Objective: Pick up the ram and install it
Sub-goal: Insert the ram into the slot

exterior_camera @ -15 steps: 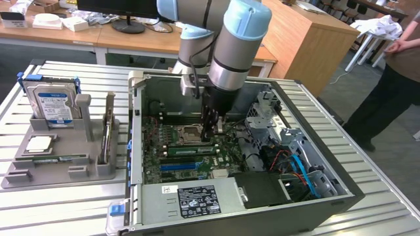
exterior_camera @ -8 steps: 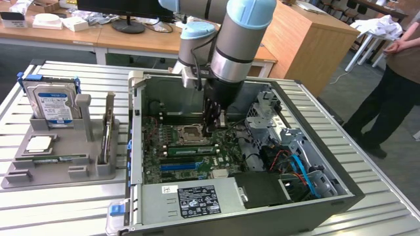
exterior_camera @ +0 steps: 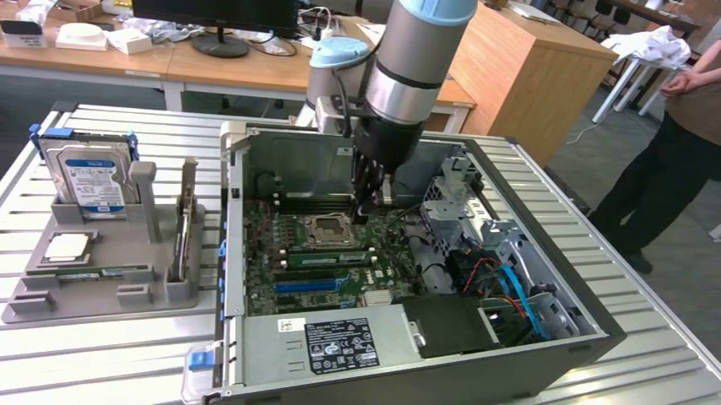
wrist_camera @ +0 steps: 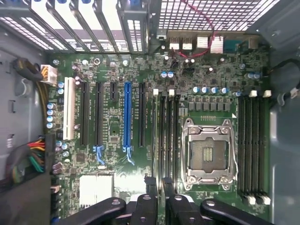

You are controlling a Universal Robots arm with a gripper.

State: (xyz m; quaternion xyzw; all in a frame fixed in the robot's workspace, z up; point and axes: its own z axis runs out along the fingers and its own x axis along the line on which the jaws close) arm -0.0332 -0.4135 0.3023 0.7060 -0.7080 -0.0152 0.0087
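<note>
From the exterior view, the robot arm (exterior_camera: pixel 400 76) reaches down into an open computer case (exterior_camera: pixel 597 333) that lies on a slatted table (exterior_camera: pixel 113 354). Its tool (exterior_camera: pixel 370 211) hangs low over the motherboard (exterior_camera: pixel 282 245), just beside the empty processor socket (exterior_camera: pixel 327 228) at the socket's end toward the exterior view's right. The tool is open and has hold of nothing. A green ram (exterior_camera: pixel 327 256) lies along a slot just beside the socket, between the socket and a blue slot (exterior_camera: pixel 304 285), and apart from the tool. Well apart from the socket, outside the case on the exterior view's left, a grey holder (exterior_camera: pixel 101 295) carries a hard drive (exterior_camera: pixel 93 181), a small square chip (exterior_camera: pixel 67 245) and a thin stick (exterior_camera: pixel 182 228) standing on edge. A person (exterior_camera: pixel 676 143) stands far from the socket on the exterior view's right. In the wrist view, the tool (wrist_camera: pixel 159 180) points down in line with the narrow dark slots (wrist_camera: pixel 164 136) that run between the socket (wrist_camera: pixel 206 154) and the blue slot (wrist_camera: pixel 126 117). A second bank of slots (wrist_camera: pixel 253 140) runs along the socket's other side. Which slot carries the ram cannot be made out there.
</note>
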